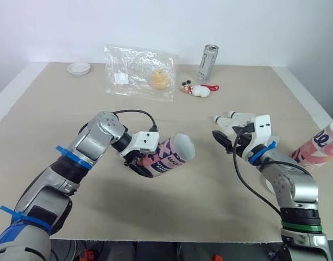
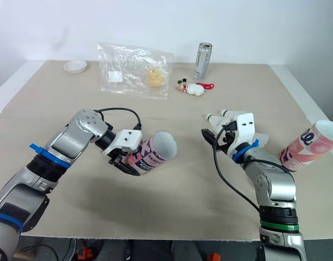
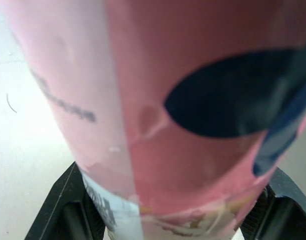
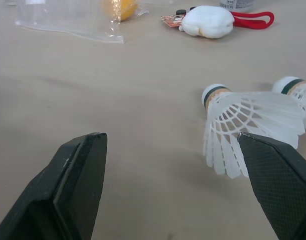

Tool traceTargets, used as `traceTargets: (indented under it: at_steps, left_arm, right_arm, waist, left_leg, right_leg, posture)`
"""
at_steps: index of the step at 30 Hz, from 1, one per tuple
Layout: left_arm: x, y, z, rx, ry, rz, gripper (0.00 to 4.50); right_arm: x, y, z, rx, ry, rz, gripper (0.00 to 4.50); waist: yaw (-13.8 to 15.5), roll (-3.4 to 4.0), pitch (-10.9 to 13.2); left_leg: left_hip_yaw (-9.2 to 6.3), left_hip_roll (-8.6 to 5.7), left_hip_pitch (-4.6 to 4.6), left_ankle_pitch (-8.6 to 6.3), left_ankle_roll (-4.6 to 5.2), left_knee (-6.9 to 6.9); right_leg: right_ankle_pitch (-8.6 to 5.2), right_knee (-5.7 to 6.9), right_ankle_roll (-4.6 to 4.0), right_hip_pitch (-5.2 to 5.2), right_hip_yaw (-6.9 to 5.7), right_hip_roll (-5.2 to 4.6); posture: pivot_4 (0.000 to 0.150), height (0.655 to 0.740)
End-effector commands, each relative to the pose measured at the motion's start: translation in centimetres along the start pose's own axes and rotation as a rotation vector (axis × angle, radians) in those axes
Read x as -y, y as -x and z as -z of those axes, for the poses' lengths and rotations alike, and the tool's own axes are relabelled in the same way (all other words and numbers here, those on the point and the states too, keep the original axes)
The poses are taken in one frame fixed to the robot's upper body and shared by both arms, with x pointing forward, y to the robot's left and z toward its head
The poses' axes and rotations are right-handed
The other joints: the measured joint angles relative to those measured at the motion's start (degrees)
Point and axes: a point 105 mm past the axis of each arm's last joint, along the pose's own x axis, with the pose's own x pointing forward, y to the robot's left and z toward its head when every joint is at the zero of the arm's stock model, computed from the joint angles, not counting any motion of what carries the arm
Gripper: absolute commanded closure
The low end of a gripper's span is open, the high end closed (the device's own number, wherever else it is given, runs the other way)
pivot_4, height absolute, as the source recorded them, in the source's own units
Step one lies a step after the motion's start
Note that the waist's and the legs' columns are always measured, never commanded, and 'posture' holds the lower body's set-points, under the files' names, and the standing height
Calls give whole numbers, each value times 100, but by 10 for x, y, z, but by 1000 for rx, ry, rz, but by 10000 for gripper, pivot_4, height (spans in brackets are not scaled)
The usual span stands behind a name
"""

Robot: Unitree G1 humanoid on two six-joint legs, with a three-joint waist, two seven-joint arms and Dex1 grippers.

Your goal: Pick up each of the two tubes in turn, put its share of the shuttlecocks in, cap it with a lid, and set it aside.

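Done: first pink printed cardboard tube [image 1: 171, 154] picked up, held tilted above the beige counter [image 1: 155, 212].
Left pincer [image 1: 138, 164]: clamped on that tube.
Right pincer [image 4: 170, 142]: wide open, empty, just beside the white feather shuttlecocks [image 4: 242, 120] lying on the counter.
Left, likely: filling, capping, setting aside; second pink tube [image 1: 318, 145] untouched.

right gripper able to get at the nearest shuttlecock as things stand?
Probably yes. The right gripper is open, and the shuttlecock lies on the table just ahead with nothing between. It sits off-centre, so a small sideways shift looks needed.
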Motion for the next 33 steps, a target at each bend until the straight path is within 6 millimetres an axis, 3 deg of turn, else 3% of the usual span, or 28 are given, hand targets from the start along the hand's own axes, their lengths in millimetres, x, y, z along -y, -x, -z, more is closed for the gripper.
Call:
traceTargets:
  at_steps: [1, 14, 17, 20, 22, 25, 30, 33]
  left_arm:
    - [-4, 5, -10, 22, -34, -23, 16807]
    - [-3, 4, -11, 33, 14, -21, 16807]
    - [-3, 5, -10, 38, 28, -30, 17469]
    - [-3, 5, -9, 38, 32, -34, 17469]
    - [-4, 5, -9, 41, 35, -38, 17469]
    - [-5, 5, -9, 46, 38, -43, 17469]
    - [-7, 5, -7, 45, 45, -52, 17469]
    - [-8, 5, -5, 48, 62, -57, 17469]
  right_arm:
    - [3, -9, -13, 47, 14, -4, 0]
    - [11, -50, -10, 26, -4, -8, 0]
    - [13, -57, -11, 30, 0, 0, 8636]
    - [11, -61, -12, 34, 14, -11, 21506]
    - [10, -63, -13, 37, 12, -13, 32947]
    - [7, -65, -16, 51, 21, -28, 44826]
    - [-13, -56, -33, 91, 197, -141, 44826]
    - [-44, -34, -61, 175, 417, -320, 44826]
  waist:
    - [-1, 0, 0]
    - [-14, 1, 0]
    - [-17, 2, 1]
    - [-19, 2, 1]
    - [-20, 2, 1]
    - [-20, 2, 1]
    - [-20, 4, 2]
    - [-18, 14, 8]
  left_leg:
    - [0, 0, 0, 0, 0, 2]
    - [1, 0, 0, 0, 1, -1]
    - [1, 0, 0, 0, 1, 0]
    - [1, 0, 0, 0, 1, -1]
    - [0, 0, 0, 0, 1, -1]
    - [1, 0, 0, 0, 1, -1]
    - [1, 0, 0, 0, 1, -1]
    - [1, -1, -1, 0, 1, -2]
  right_leg:
    - [1, 0, 0, 0, 0, 1]
    - [9, 1, -14, -1, 1, 1]
    - [10, 1, -15, -1, 2, 1]
    - [10, 1, -15, -2, 1, 2]
    - [10, 2, -15, -1, 1, 2]
    - [11, 2, -17, -1, 1, 2]
    - [11, 2, -17, -2, 2, 1]
    - [9, 3, -17, -3, 1, 2]
  posture:
    - [1500, 7400]
    - [1500, 7400]
    - [1500, 7400]
    - [1500, 7400]
    - [1500, 7400]
    - [1500, 7400]
    - [1500, 7400]
    - [1500, 7400]
